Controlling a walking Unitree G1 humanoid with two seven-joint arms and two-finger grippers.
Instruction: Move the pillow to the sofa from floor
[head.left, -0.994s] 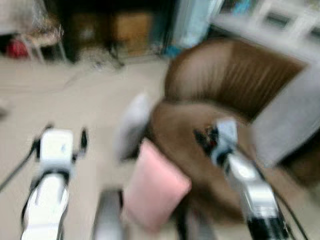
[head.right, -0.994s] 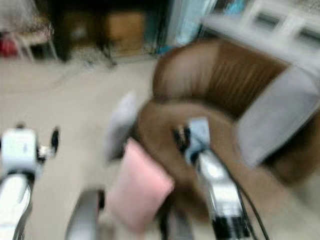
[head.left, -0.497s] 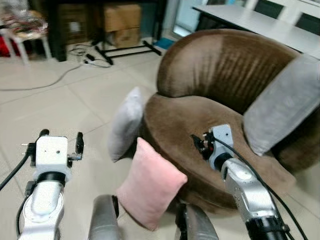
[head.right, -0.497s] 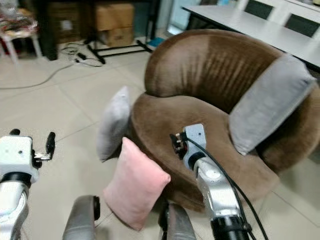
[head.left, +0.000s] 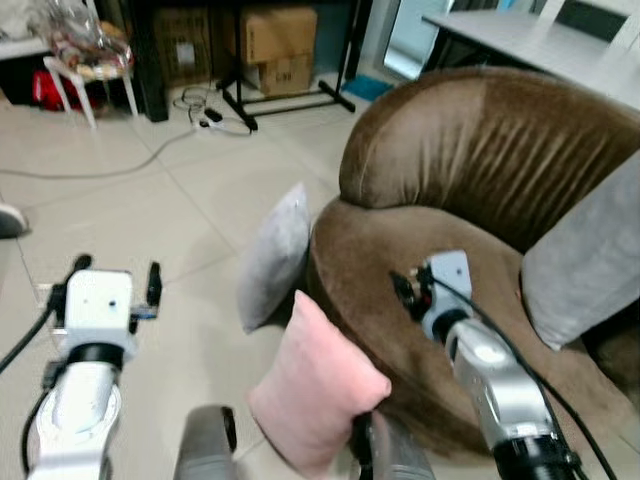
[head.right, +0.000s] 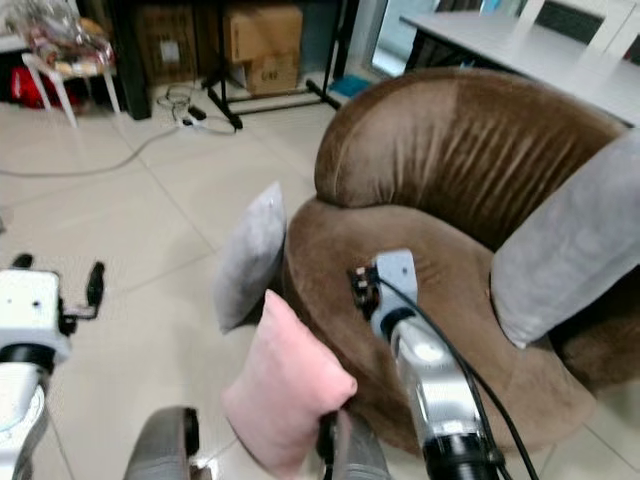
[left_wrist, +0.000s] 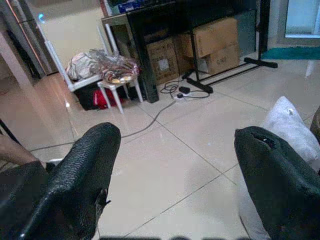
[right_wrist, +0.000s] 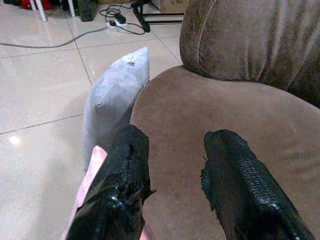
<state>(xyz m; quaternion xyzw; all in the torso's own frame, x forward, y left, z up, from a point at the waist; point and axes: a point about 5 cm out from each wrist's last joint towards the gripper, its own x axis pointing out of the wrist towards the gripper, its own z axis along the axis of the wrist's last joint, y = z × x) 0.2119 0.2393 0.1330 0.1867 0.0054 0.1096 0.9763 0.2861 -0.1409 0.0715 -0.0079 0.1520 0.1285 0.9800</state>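
Change since half a second ago: the whole scene has slid to the right in the head views and the blur of a second ago is gone. The camera has turned; the pillows and sofa keep the same relation to each other. Judgement: the robot is settling its stance before any reach, and no grasp has begun.

Right gripper (right_wrist: 172, 172): raised over the sofa (head.left: 460, 190) seat, fingers parted with a clear gap, nothing held. The pink pillow (head.left: 318, 388) stands on edge on the floor (head.left: 150, 220), just beside and below this gripper, leaning on the sofa's front. The grey pillow (head.left: 276, 256) stands beyond it, also propped on the sofa's side.

Left gripper (left_wrist: 175, 175): held out over bare tile well to the side of both pillows, fingers wide apart, empty.

Materials: the sofa is brown, rounded and velvety, with vertical ribbing on the backrest. A third cushion (head.left: 590, 260), grey, already leans on its seat. The pink pillow is square, soft and plump with a pointed upper corner; the grey one is flatter, with a suede-like nap. Floor tiles are glossy, pale and reflective.

Which floor pillow the task means cannot be told.
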